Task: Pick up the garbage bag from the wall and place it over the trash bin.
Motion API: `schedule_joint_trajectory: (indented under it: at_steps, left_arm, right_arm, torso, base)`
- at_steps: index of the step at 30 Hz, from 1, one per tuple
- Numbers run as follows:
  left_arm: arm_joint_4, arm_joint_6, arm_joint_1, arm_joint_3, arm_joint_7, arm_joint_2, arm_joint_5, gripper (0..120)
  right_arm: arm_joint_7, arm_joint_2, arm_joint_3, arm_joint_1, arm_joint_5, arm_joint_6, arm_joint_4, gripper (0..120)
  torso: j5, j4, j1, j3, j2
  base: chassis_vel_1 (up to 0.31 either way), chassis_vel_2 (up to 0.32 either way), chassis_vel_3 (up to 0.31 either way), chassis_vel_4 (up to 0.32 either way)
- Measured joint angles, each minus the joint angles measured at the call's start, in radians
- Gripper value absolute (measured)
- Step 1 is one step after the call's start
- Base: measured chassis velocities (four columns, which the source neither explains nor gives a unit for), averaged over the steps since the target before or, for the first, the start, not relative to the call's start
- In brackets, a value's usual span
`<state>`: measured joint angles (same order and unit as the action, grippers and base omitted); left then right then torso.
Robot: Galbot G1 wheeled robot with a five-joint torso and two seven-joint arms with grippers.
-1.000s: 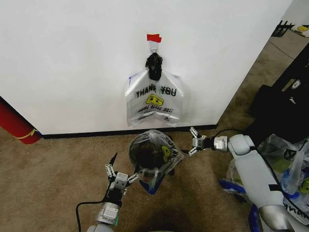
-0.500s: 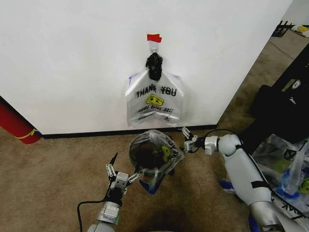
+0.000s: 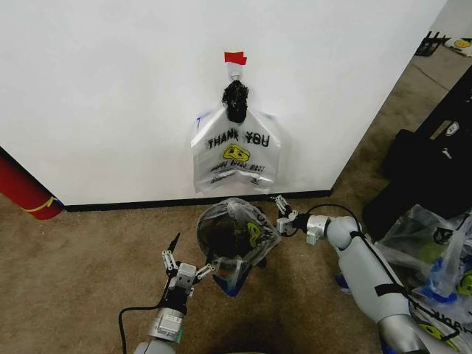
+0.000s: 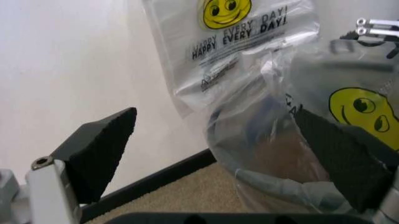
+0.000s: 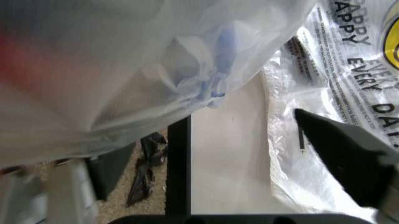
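Hanging garbage bag (image 3: 236, 151) above right hand (image 3: 281, 209)

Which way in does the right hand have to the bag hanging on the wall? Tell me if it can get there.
Probably yes. The right hand, open, sits beside the bin, just below the bag on the wall. Nothing stands between them; straight up to the bag's lower right corner looks free.

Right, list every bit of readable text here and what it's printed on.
"THANK YOU": on the hanging bag, head view.
"HAPPY EVERY DAY!": same bag, under its smiley, left wrist view.
Fine print below that: too small to read.
Print on the bag over the bin: unreadable.
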<state>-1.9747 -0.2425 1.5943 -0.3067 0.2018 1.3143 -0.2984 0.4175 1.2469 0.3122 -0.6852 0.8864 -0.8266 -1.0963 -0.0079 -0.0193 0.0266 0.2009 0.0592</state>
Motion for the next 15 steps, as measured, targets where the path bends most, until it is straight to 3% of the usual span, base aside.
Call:
schedule_joint_trajectory:
  at_steps: [5, 8, 12, 15]
  left_arm:
    - [0.000, 0.000, 0.000, 0.000, 0.001, 0.000, 0.000, 100]
    - [0.000, 0.000, 0.000, -0.001, 0.001, -0.001, 0.000, 100]
    - [0.003, -0.007, 0.001, -0.002, 0.009, -0.010, 0.000, 100]
    - [0.004, -0.008, -0.001, -0.002, 0.010, -0.011, 0.000, 100]
  right_arm:
    - [-0.004, 0.000, -0.001, 0.000, 0.002, 0.002, 0.002, 65]
    - [-0.005, 0.001, -0.001, 0.000, 0.003, 0.002, 0.003, 57]
    - [-0.094, 0.007, -0.043, -0.013, 0.042, 0.003, 0.010, 41]
    - [-0.099, 0.006, -0.043, -0.013, 0.044, 0.003, 0.010, 32]
  torso:
    - [-0.0001, 0.0000, 0.000, 0.000, 0.000]
    - [-0.0001, 0.0000, 0.000, 0.000, 0.000]
    - [0.0008, 0.0006, 0.000, 0.000, 0.000]
    - [-0.0010, -0.0001, 0.000, 0.000, 0.000]
  base:
    - [0.000, 0.000, 0.000, 0.000]
    - [0.000, 0.000, 0.000, 0.000]
    - [0.000, 0.000, 0.000, 0.000]
    - [0.000, 0.000, 0.000, 0.000]
